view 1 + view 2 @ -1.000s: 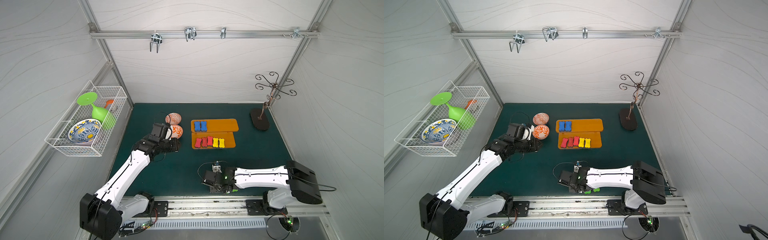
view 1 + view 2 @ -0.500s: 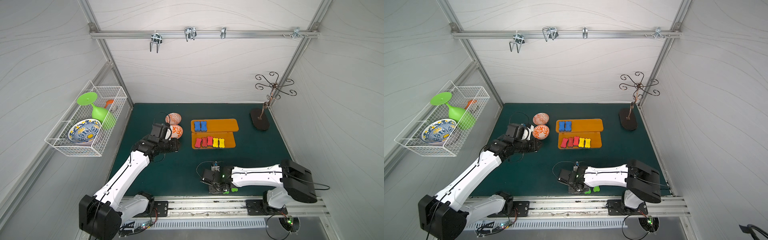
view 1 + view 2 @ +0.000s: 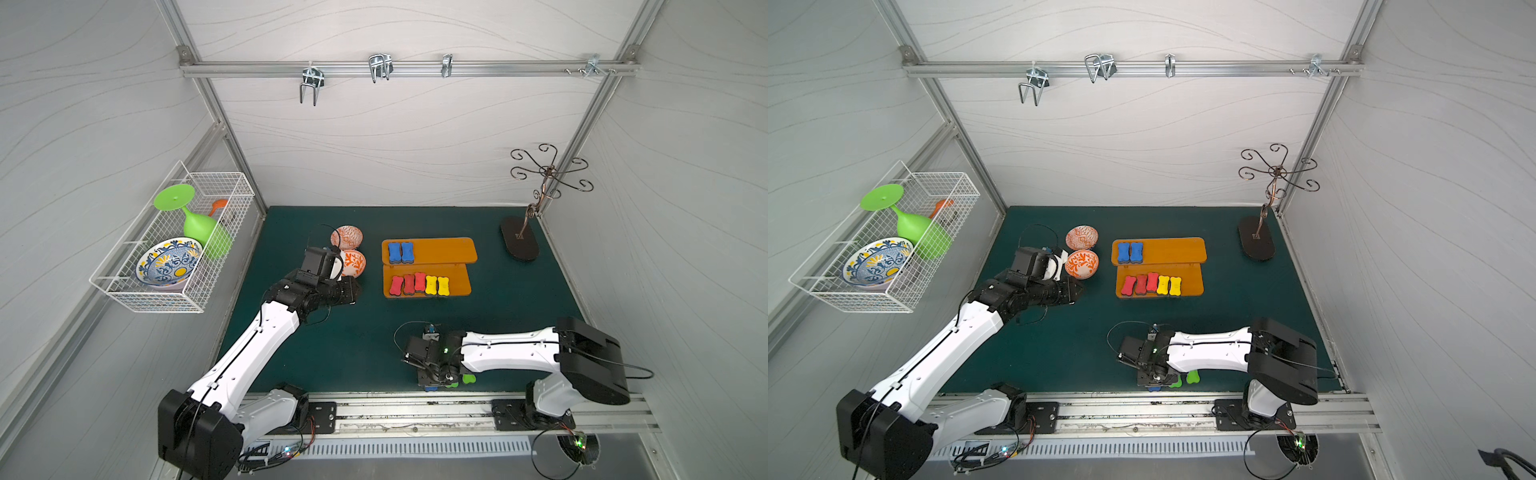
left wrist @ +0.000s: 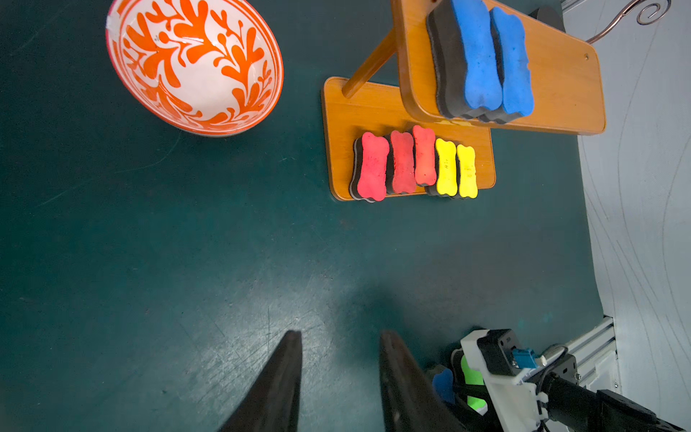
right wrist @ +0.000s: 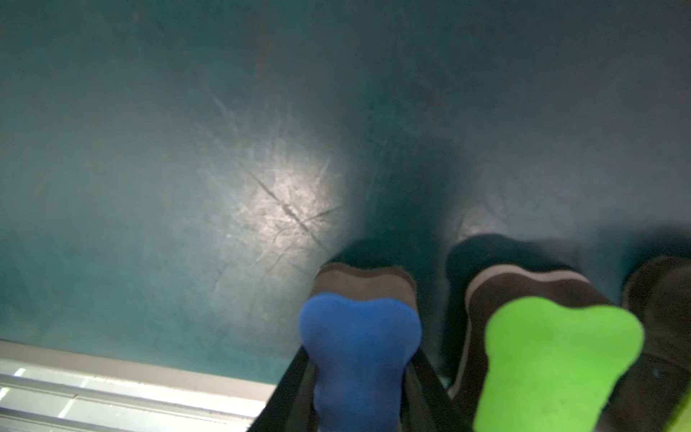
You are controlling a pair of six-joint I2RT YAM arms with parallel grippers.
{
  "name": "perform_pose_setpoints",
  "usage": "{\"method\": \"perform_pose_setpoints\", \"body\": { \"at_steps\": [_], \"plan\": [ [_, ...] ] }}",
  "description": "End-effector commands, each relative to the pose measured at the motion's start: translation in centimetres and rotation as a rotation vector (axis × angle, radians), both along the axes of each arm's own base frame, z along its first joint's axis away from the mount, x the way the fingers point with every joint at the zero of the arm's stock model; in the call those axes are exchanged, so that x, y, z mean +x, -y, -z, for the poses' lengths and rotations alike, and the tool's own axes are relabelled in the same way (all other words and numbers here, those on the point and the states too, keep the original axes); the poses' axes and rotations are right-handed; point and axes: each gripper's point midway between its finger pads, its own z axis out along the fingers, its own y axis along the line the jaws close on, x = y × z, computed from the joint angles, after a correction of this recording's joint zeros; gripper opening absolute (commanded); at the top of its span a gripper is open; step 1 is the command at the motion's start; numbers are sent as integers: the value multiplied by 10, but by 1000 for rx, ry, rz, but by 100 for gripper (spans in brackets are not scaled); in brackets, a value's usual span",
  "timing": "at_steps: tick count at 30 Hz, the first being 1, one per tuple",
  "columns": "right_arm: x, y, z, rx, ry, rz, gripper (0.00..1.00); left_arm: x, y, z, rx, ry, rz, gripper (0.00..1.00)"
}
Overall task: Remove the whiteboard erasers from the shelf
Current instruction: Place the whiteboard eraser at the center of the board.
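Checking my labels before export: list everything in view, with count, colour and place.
Mat: one, dark green, floor.
Shelf: one, orange, mid-mat.
Upper-board erasers: two, blue, left end.
Lower-board erasers: three red, two yellow, one row.
Mat erasers: one blue, two green, front edge.
Bowls: two, orange-patterned, beside shelf.
Wire basket: one, white, left wall; holds green goblet, blue-yellow bowl, orange item.
Hook stand: one, dark, back right corner.
Hooks: four, silver, overhead rail.
Left claw: one, black, open, near bowls.
Right claw: one, black, astride the blue mat eraser; grip unclear.
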Motion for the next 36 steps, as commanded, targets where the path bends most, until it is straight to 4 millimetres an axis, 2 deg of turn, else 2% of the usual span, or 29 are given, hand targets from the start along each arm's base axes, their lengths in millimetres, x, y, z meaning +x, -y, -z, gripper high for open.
{"method": "perform_pose_setpoints", "body": {
  "at_steps": [1,12,19,21,23,24,27,33,36],
  "plan": [
    [5,11,7,-46,13,23,34,4,-3,-7,6,41,0,38],
    [13,11,-2,-50,53,18,29,4,-2,-7,4,42,1,38],
    [12,11,0,-57,49,13,29,4,-2,-7,3,42,2,38],
    [11,9,1,-53,40,5,33,4,-2,-7,3,40,0,38],
    [11,8,1,-44,37,-1,42,4,-2,-7,3,40,1,38],
    [12,7,-2,-34,43,-6,47,4,-2,-8,3,43,1,38],
    [18,8,-16,-22,88,-12,53,5,-2,-7,2,41,3,38],
    [37,10,-53,-32,197,-26,57,13,4,-13,-18,40,2,38],
    [53,2,-77,-2,247,-58,58,21,13,-23,-63,40,3,38]
  ]
}}
